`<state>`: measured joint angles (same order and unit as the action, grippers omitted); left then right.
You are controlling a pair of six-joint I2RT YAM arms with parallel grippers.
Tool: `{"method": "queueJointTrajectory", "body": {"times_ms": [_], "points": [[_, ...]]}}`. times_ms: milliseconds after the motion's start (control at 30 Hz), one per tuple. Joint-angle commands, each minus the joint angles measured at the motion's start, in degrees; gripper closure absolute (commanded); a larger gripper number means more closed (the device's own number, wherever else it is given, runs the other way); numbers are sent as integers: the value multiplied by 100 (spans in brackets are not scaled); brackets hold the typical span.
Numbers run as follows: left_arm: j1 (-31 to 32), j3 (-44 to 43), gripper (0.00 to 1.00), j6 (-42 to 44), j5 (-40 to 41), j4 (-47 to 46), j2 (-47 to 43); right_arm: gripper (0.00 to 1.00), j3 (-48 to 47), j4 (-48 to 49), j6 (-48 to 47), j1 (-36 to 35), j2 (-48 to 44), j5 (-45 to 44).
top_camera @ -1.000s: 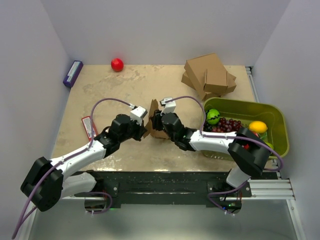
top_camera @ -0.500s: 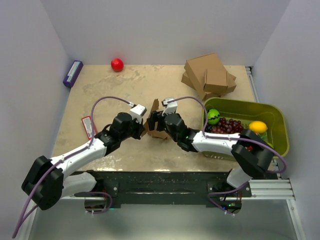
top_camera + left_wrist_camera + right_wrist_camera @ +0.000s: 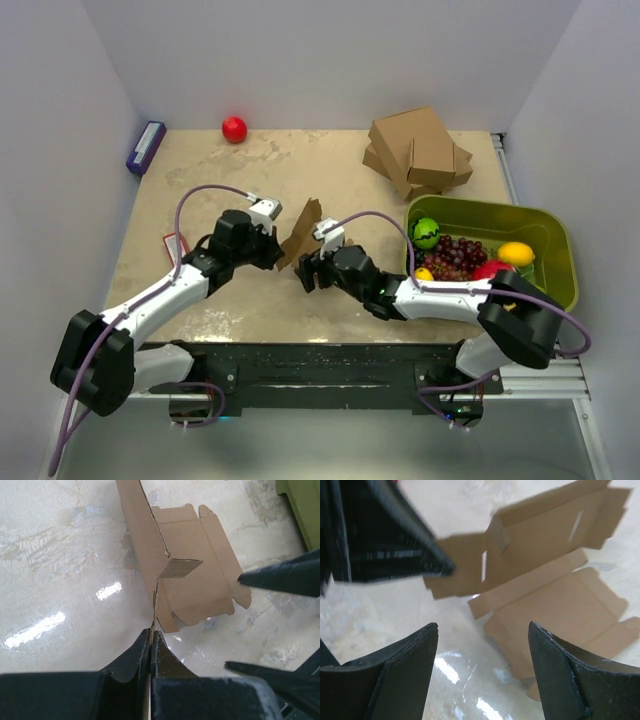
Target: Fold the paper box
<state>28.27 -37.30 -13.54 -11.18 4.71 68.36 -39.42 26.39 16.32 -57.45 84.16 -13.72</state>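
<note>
Brown paper box (image 3: 195, 565) stood half-raised, one panel's edge pinched by the left gripper (image 3: 151, 635), seemingly so the wide-spread right gripper (image 3: 308, 270) could fold it.

No legible txt or nos.

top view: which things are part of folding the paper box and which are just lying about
In the job: paper box; left pincer, shut on its flap; right pincer, open.
Lying about: red ball; stack of cardboard boxes; green bin; purple box; red-and-white packet.
</note>
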Motion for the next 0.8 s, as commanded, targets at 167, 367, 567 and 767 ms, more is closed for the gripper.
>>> {"method": "queueJointTrajectory", "body": {"times_ms": [167,367,567,767], "points": [[-234,-234,100,71,-1035,742,-6,28,-848,-292,-612,-319,794,-333],[-296,-208,100,123,-1009,777,-33,38,-1120,-389,-700,-328,1172,-140],[-314,-208,100,106,-991,742,-42,39,-1156,-749,-455,-363,1182,-446],[-314,-181,100,88,-1026,672,-77,34,-1261,-1101,300,-723,1339,-1246]]}}
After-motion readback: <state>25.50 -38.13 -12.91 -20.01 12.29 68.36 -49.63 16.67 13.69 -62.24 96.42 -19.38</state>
